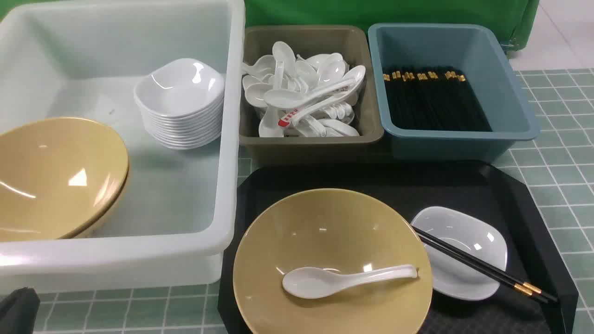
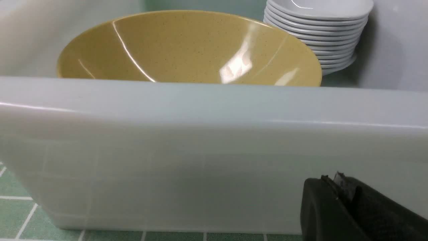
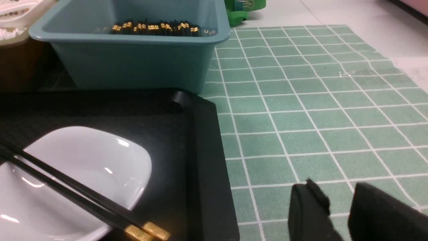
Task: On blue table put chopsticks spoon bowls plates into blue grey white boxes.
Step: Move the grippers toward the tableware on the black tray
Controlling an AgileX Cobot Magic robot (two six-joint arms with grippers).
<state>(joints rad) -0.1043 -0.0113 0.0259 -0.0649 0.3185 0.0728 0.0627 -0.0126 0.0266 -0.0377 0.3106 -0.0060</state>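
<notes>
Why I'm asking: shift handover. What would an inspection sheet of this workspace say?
Surface: green tiled mat with a black tray on it.
Job's things: on the tray, tan bowl with white spoon inside; white dish with chopstick pair across it. In the white box, stored bowls and dish stack; in the grey box, spoon pile; in the blue box, chopstick bundle.
Clutter: nothing seen.
Grippers: left tool shut, empty, beside the white box's outer wall; right tool open, empty, over the mat.
Cables: nothing seen.
Surroundings: green backdrop, pale floor.
</notes>
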